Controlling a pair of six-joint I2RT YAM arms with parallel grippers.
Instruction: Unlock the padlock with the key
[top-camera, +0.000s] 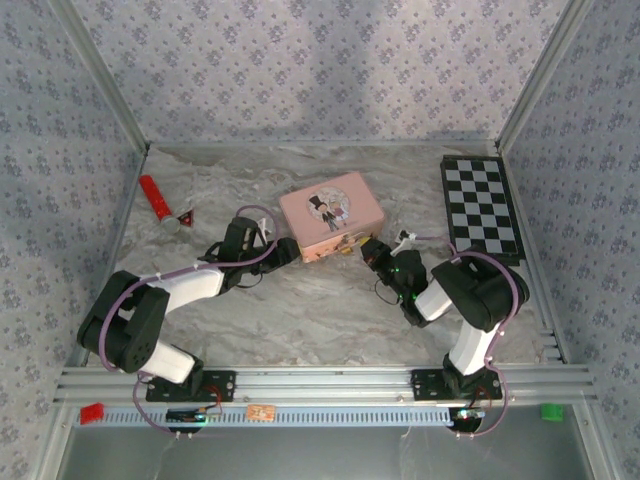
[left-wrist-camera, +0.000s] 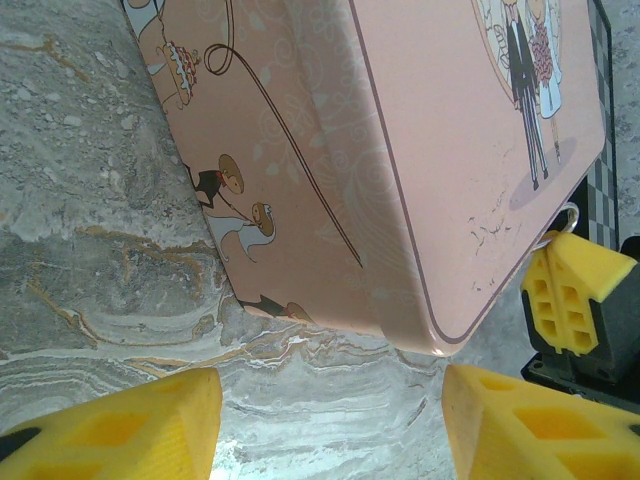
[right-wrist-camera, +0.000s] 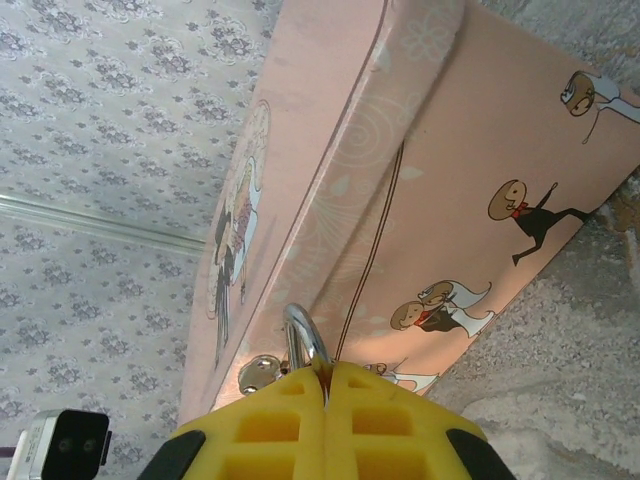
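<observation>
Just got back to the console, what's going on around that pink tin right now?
The right gripper is shut on the padlock, pinching its silver shackle where it hangs at the front edge of the pink tin. The left gripper is open and hovers low beside the tin's near corner with nothing between its fingers. The tin's lid is down.

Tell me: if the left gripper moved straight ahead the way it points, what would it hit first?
Most likely the tin. The left gripper, jaws open, faces its near side wall and corner, with just bare table between them. Depth is hard to judge.
</observation>
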